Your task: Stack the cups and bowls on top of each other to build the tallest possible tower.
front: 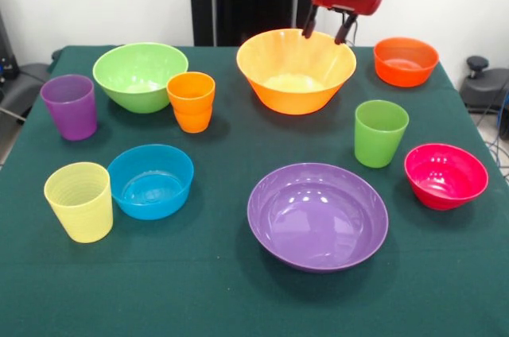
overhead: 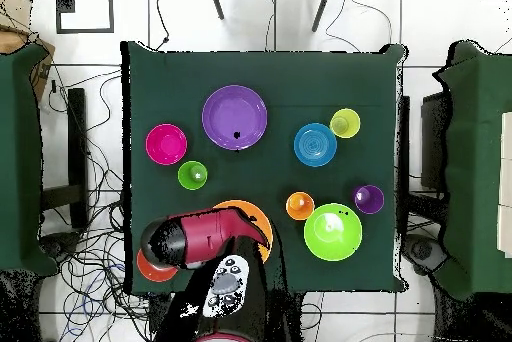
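Overhead, arm hides most of orange-yellow bowl (overhead: pixel 256 220); front view shows it whole. Gripper (front: pixel 327 32) hangs over its far rim, fingers (front: pixel 308 29) spread, holding nothing.

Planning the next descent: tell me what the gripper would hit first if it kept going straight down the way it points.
Most likely the large orange-yellow bowl: the open gripper hangs at its far rim, fingertips pointing down. Whether it meets the rim or the inside is unclear from the front view.

Nothing is stacked: the orange-yellow bowl (front: pixel 296 71), purple bowl (front: pixel 317 215), green bowl (front: pixel 140 75), blue bowl (front: pixel 150 180), pink-red bowl (front: pixel 445 176), orange-red bowl (front: pixel 406 60) and four cups stand upright, apart.
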Controlling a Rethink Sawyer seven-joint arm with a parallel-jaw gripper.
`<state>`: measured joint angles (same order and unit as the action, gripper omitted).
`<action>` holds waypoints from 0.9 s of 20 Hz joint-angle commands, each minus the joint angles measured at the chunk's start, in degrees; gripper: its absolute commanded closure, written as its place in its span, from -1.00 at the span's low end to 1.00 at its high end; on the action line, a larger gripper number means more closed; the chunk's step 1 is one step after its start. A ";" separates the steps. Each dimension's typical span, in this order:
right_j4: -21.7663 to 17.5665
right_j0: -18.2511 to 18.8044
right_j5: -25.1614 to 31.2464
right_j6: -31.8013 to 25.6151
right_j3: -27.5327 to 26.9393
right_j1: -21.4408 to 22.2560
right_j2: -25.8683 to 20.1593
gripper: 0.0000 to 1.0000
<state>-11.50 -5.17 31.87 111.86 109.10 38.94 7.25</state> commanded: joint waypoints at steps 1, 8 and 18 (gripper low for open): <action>0.39 -0.43 -1.87 7.47 -2.77 -4.44 -2.37 -1.00; 4.01 0.41 -1.80 7.75 -0.37 -0.36 -5.07 -1.00; 9.17 3.85 -8.96 6.68 3.98 -1.75 -12.19 -1.00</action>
<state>-5.62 -3.15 29.14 111.86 109.90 38.49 4.07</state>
